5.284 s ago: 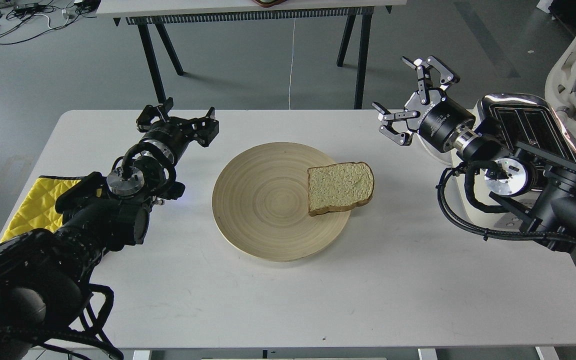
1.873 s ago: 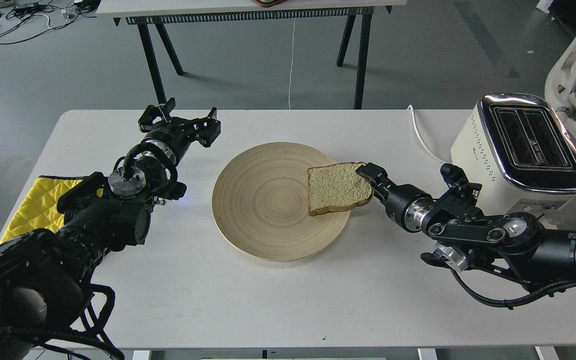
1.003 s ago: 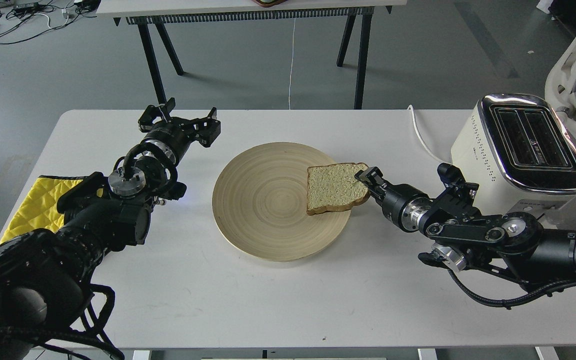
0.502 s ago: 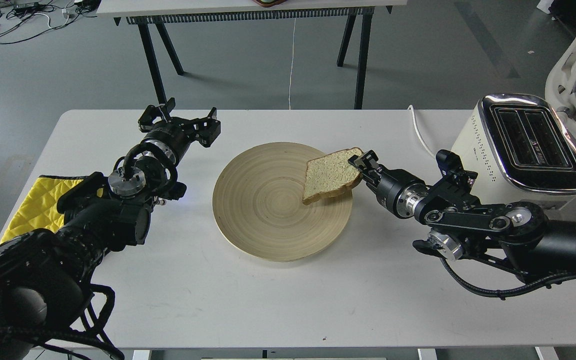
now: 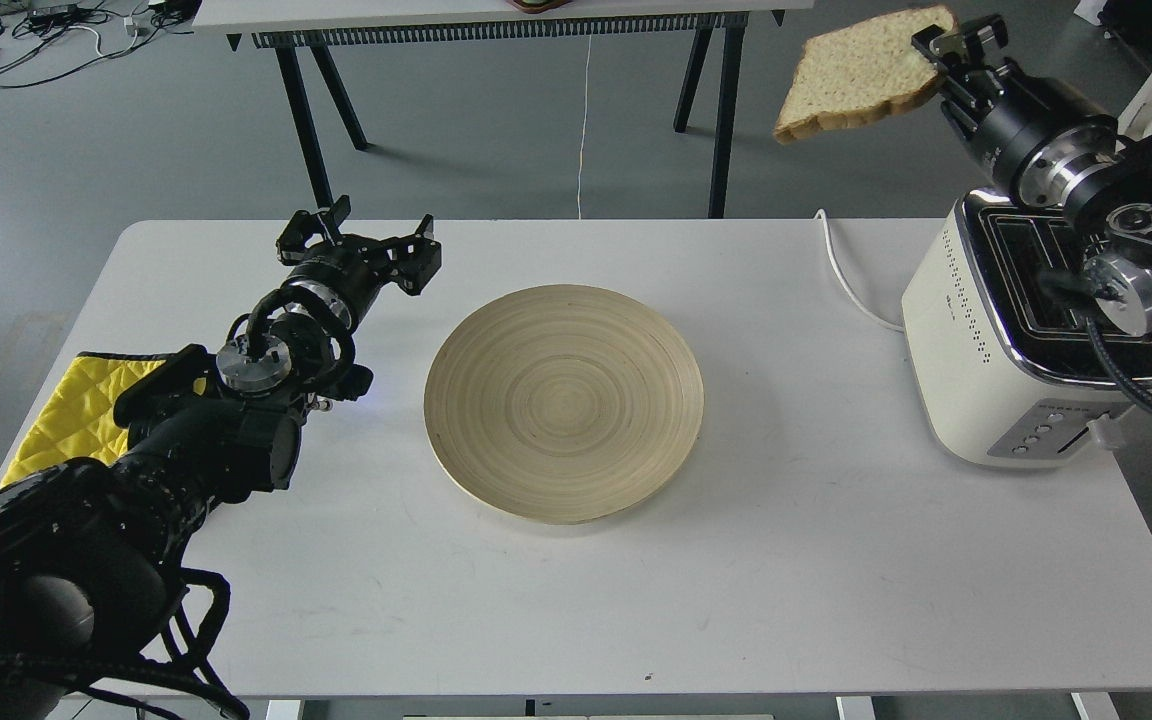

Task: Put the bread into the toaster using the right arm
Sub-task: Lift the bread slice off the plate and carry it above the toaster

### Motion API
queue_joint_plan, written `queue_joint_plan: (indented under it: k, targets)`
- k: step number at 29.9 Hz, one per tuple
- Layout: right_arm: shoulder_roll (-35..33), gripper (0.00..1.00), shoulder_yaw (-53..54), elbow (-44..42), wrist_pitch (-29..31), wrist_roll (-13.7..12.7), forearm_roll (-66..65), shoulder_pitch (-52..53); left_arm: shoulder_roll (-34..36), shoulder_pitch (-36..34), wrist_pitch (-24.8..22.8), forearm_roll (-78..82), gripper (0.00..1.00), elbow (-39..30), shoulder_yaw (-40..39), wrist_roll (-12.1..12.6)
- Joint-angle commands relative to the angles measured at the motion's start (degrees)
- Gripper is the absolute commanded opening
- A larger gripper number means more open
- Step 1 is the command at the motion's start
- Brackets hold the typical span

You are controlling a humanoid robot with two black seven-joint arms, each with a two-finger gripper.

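Right gripper [image 5: 939,52] clamps bread [image 5: 861,72] | left gripper [image 5: 368,243] spread | white table [image 5: 786,560] | grey floor [image 5: 496,120]

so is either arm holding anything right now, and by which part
The right tool holds the pale speckled brown-crusted bread slice by its right edge, high in the air. The left tool is open and holds nothing.

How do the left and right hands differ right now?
The right hand is raised above the toaster, shut on the bread; the left hand is low over the table, open and holding nothing. Both are black.
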Motion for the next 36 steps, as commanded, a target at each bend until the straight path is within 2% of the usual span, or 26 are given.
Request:
queue_joint_plan:
  k: [1, 9, 16, 23, 36]
  targets:
    - [-7.23, 0.06, -2.97, 0.5, 0.21, -0.67, -7.17, 2.6, -0.08, 0.0, -0.01, 0.0, 1.0, 0.0, 0.0, 0.0]
    - [-17.96, 0.07, -9.65, 1.55, 0.83, -0.84, -19.4, 3.75, -0.17, 0.0, -0.01, 0.0, 1.0, 0.0, 0.0, 0.0]
    - [-23.24, 0.07, -13.0, 4.45, 0.92, -0.67, -23.88, 3.75, -0.17, -0.09, -0.01, 0.0, 1.0, 0.0, 0.0, 0.0]
    - [-24.03, 0.07, -18.01, 6.48, 0.83, -0.75, -25.56, 3.67, -0.17, -0.09, -0.01, 0.0, 1.0, -0.09, 0.0, 0.0]
    - [-22.54, 0.07, -18.45, 7.44, 0.13, -0.75, -25.47, 0.33, -0.17, 0.0, -0.01, 0.0, 1.0, 0.0, 0.0, 0.0]
